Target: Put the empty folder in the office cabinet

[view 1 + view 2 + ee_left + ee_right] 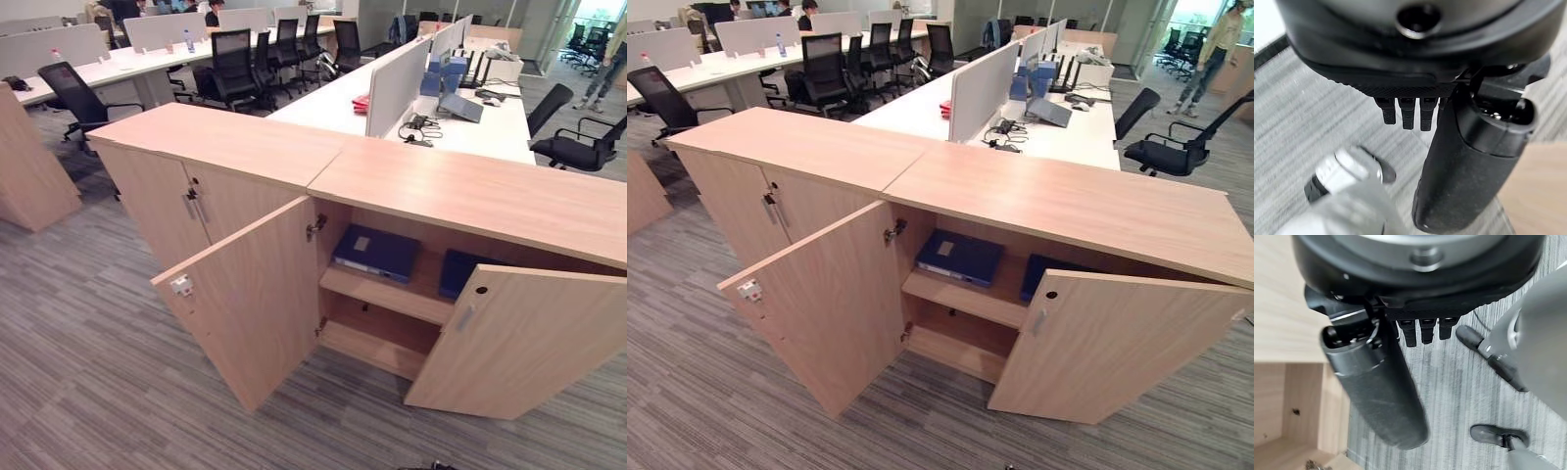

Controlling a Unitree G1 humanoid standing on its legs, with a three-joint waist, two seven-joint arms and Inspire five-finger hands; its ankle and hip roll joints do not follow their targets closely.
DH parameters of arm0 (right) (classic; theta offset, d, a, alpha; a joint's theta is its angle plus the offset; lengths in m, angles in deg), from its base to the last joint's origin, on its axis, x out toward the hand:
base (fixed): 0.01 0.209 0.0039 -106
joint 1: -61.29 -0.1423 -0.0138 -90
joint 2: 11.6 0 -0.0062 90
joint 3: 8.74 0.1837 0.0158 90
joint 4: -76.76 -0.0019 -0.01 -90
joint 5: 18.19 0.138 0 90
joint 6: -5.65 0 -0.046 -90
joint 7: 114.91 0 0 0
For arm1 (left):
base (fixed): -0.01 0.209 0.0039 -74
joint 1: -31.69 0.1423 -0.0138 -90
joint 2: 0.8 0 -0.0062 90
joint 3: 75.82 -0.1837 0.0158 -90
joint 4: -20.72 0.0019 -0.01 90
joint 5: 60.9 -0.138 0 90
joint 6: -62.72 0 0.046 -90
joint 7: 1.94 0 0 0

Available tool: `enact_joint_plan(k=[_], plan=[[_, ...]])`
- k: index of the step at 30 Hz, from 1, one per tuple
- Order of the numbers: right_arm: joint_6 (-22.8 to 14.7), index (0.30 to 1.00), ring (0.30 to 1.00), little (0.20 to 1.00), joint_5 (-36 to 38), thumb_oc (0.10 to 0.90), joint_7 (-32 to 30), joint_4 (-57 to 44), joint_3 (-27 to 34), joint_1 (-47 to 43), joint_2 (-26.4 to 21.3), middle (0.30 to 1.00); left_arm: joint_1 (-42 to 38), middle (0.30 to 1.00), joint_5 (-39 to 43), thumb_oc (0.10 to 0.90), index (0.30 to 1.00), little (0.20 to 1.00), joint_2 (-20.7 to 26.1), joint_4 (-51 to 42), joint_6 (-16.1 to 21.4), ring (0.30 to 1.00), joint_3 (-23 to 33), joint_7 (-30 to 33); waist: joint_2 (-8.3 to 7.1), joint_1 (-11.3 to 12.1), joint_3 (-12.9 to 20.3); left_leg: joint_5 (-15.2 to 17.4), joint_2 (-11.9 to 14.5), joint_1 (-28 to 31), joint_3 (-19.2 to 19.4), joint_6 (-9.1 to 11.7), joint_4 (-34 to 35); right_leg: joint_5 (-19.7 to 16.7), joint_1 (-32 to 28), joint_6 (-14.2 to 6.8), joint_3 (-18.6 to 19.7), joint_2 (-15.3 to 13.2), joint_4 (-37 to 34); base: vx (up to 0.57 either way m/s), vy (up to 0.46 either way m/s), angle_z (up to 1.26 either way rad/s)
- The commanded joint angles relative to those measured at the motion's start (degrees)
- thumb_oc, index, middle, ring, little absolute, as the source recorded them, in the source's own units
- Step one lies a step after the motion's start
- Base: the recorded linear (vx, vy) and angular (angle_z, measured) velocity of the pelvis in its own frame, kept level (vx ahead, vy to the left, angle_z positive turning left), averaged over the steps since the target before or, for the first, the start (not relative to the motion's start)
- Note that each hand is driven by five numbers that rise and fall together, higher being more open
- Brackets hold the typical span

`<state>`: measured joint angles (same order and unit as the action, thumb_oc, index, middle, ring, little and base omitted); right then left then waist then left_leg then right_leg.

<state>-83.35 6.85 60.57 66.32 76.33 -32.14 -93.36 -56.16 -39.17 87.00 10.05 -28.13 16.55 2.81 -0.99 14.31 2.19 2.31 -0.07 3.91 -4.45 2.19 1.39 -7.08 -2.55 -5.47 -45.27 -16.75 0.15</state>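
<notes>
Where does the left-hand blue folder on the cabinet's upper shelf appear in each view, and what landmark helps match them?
Left eye view: blue folder, on the upper shelf, just right of centre.
Right eye view: same folder, near centre.
Left wrist view: not visible.
Right wrist view: not visible.
Shared landmark: open left door, beside the folder.

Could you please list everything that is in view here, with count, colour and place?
Office cabinet: one, light wood, centre, both doors open.
Cabinet doors: two, light wood, swung outward, left and right.
Folders: two, dark blue, lying on the upper shelf inside, one left, one partly behind the right door.
Closed cabinet: one, light wood, adjoining on the left.
Desks: white, behind the cabinets, with grey dividers.
Office chairs: several, black, around the desks.
Carpet: grey striped floor.
People: seated far back at the left; one standing at far right.
Left robot hand: dark, fingers straight, over carpet, holding nothing.
Right robot hand: dark, fingers straight, holding nothing.
</notes>
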Motion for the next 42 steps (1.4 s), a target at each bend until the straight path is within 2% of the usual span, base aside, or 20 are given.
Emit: enact_joint_plan(k=[1,3,5,8,9,11,12,15,17,19,23,28,32,34,36,37,39,40,41,42], plan=[[-0.7,0.9,0.9,0.9,0.7,0.8,-2.9,2.8,2.3,-1.0,-4.9,0.9,-3.9,0.9,-3.2,0.8,0.9,0.9,4.0,-3.8,4.1,0.9,-1.0,2.3,2.13,1.1,0.0,-1.4,-0.2,-5.1,-1.8,0.7,3.6,9.6,-5.8,-1.5,0.1,3.6,1.6,0.02,0.175,0.07],[-0.6,0.9,0.9,0.9,-0.5,0.8,-3.1,3.4,2.8,-0.9,-5.8,0.9,-4.1,0.9,-3.6,0.8,0.9,0.9,4.9,-6.7,4.4,0.9,-1.3,2.7,2.5,1.3,0.0,-1.3,-0.5,-5.0,-1.6,0.4,3.6,9.2,-5.6,-1.8,0.5,3.2,1.6,0.02,0.125,0.02],[0.3,0.9,0.9,0.9,-3.5,0.8,-3.3,4.4,4.3,0.0,-7.7,0.9,-4.9,0.9,-4.7,0.8,0.9,0.9,7.9,-15.1,5.3,0.9,-0.6,3.2,3.19,1.4,0.1,-0.9,-1.0,-4.7,-1.4,-0.2,3.6,8.3,-5.3,-2.5,1.1,2.7,1.4,0.02,0.11,-0.05],[0.8,0.9,0.9,0.9,-5.1,0.8,-2.9,4.6,4.9,0.5,-8.6,0.9,-5.6,0.9,-6.0,0.8,0.9,0.9,10.5,-18.0,4.8,0.9,1.1,4.0,3.23,1.1,0.2,-0.7,-1.2,-4.4,-0.7,-0.5,3.6,7.6,-5.1,-3.0,2.0,2.5,1.2,0.03,0.055,-0.13],[1.2,0.9,0.9,0.9,-6.5,0.8,-2.5,4.7,4.9,1.1,-8.7,0.9,-7.2,0.9,-8.3,0.8,0.9,0.9,13.0,-19.3,4.5,0.9,1.7,4.3,3.17,0.2,0.3,-0.3,-1.4,-4.0,0.3,-0.7,3.6,7.1,-4.9,-3.3,3.1,2.4,0.7,0.04,0.037,-0.24],[1.2,0.9,0.9,0.9,-6.7,0.8,-2.2,4.5,5.0,1.5,-8.7,0.9,-7.9,0.9,-8.8,0.8,0.9,0.9,14.2,-20.1,4.2,0.9,2.0,4.2,2.96,0.0,0.2,-0.2,-1.4,-3.8,0.8,-0.8,3.6,6.9,-4.8,-3.4,3.8,2.5,0.4,0.03,0.019,-0.49],[1.3,0.9,0.9,0.9,-7.6,0.8,-1.8,4.5,4.7,2.1,-9.2,0.9,-10.3,0.9,-10.5,0.8,0.9,0.9,17.8,-20.7,4.0,0.9,1.8,4.3,2.82,-1.4,0.5,0.1,-1.3,-3.6,1.8,-0.9,3.6,6.5,-4.5,-3.7,4.9,2.6,0.0,0.02,0.007,-0.59],[1.2,0.9,0.9,0.9,-7.4,0.8,-1.6,4.3,4.7,2.4,-9.3,0.9,-12.5,0.9,-10.3,0.8,0.9,0.9,19.8,-20.0,3.8,0.9,2.0,4.4,2.71,-2.5,0.6,0.4,-1.2,-3.3,2.5,-1.0,3.6,6.1,-4.2,-3.9,5.8,2.6,-0.3,0.02,0.006,-0.29],[1.2,0.9,0.9,0.9,-6.4,0.8,-0.8,3.6,4.8,2.6,-9.2,0.9,-15.0,0.9,-3.4,0.8,0.9,0.9,21.4,-20.0,4.2,0.9,4.3,3.3,2.67,-3.7,0.8,0.8,-1.2,-2.8,3.6,-1.1,3.6,5.8,-4.1,-4.1,6.9,2.6,-0.6,0.02,0.006,-0.24],[1.1,0.9,0.9,0.9,-6.3,0.8,-0.7,3.3,4.6,2.6,-9.1,0.9,-15.9,0.9,-2.2,0.8,0.9,0.9,22.4,-19.6,4.1,0.9,4.3,2.9,2.72,-4.0,0.9,0.9,-1.2,-2.6,4.1,-1.1,3.6,5.7,-4.1,-4.2,7.3,2.6,-0.7,0.02,0.009,-0.39],[1.5,0.9,0.9,0.9,-5.8,0.8,0.7,2.5,3.5,2.0,-9.2,0.9,-24.5,0.9,3.7,0.8,0.9,0.9,27.1,-13.0,3.2,0.9,3.9,1.0,3.09,-5.9,1.2,1.6,-1.0,-1.5,6.0,-1.4,3.6,5.1,-3.6,-4.6,9.2,2.7,-1.1,0.01,0.01,-0.16],[1.7,0.9,0.9,0.9,-5.3,0.8,1.9,1.9,2.2,1.8,-9.1,0.9,-30.9,0.9,6.3,0.8,0.9,0.9,32.0,-6.2,2.2,0.9,3.4,-0.8,3.05,-7.1,1.3,1.9,-0.7,-0.9,7.9,-1.4,3.6,4.6,-3.1,-4.9,11.0,3.0,-1.8,0.0,0.002,-0.17],[1.6,0.9,0.9,0.9,-5.0,0.8,2.1,2.3,2.0,2.1,-9.0,0.9,-34.6,0.9,6.8,0.8,0.9,0.9,32.6,-8.1,2.8,0.9,1.1,-0.8,2.76,-7.5,1.2,2.0,-0.6,-0.7,8.6,-1.4,3.6,4.4,-2.9,-5.0,11.6,3.2,-2.0,-0.01,-0.001,-0.12],[1.6,0.9,0.9,0.9,-5.0,0.8,1.8,2.6,2.5,2.4,-8.8,0.9,-33.1,0.9,8.5,0.8,0.9,0.9,29.6,-24.4,5.1,0.9,-0.9,0.9,2.29,-7.2,1.0,2.0,-0.6,-0.8,8.5,-1.5,3.6,4.3,-3.0,-5.1,11.4,3.3,-2.2,-0.04,-0.02,0.11],[1.5,0.9,0.9,0.9,-5.2,0.8,1.5,2.9,3.1,2.5,-8.3,0.9,-29.0,0.9,9.9,0.8,0.9,0.9,25.7,-41.6,7.1,0.9,-3.2,-0.2,1.71,-6.6,0.5,1.9,-0.6,-1.0,8.2,-1.5,3.6,4.3,-3.2,-5.1,10.8,3.2,-2.2,-0.04,-0.027,0.13],[1.6,0.9,0.9,0.9,-5.9,0.8,1.2,3.0,3.6,2.7,-7.7,0.9,-19.5,0.9,11.8,0.8,0.9,0.9,20.9,-59.3,7.5,0.9,-5.6,-3.7,1.21,-6.1,0.2,1.8,-0.7,-1.0,7.8,-1.6,3.6,4.1,-3.4,-5.1,10.5,3.2,-2.2,-0.04,-0.029,0.16],[2.1,0.9,0.9,0.9,-7.0,0.8,1.2,3.0,3.1,2.6,-7.1,0.9,-11.7,0.9,15.0,0.8,0.9,0.9,16.5,-72.7,5.9,0.9,-11.4,-9.3,1.0,-6.0,0.1,1.9,-0.8,-0.8,7.8,-1.8,3.6,3.8,-3.6,-5.1,10.4,3.1,-2.2,-0.02,-0.014,0.18],[2.1,0.9,0.9,0.9,-7.1,0.8,1.2,3.0,3.1,2.8,-7.1,0.9,-11.3,0.9,15.1,0.8,0.9,0.9,16.5,-73.1,5.7,0.9,-11.4,-9.3,1.02,-5.9,0.2,1.9,-0.8,-0.8,7.9,-1.8,3.6,3.8,-3.7,-5.1,10.4,3.1,-2.2,0.0,-0.006,0.19],[2.4,0.9,0.9,0.9,-7.8,0.8,1.4,3.0,2.8,2.6,-6.8,0.9,-9.0,0.9,16.7,0.8,0.9,0.9,15.9,-77.5,4.5,0.9,-14.7,-12.0,0.98,-6.0,0.2,2.0,-0.8,-0.7,7.9,-1.8,3.6,3.8,-3.8,-5.2,10.5,3.0,-2.2,0.01,-0.001,0.24],[2.6,0.9,0.9,0.9,-8.9,0.8,1.5,3.0,1.6,1.9,-6.1,0.9,-7.4,0.9,18.7,0.8,0.9,0.9,14.6,-81.8,3.1,0.9,-20.5,-15.4,1.01,-6.3,0.0,2.1,-0.9,-0.6,8.0,-2.0,3.6,3.6,-3.8,-5.2,10.7,2.9,-2.2,0.01,-0.003,0.19]])
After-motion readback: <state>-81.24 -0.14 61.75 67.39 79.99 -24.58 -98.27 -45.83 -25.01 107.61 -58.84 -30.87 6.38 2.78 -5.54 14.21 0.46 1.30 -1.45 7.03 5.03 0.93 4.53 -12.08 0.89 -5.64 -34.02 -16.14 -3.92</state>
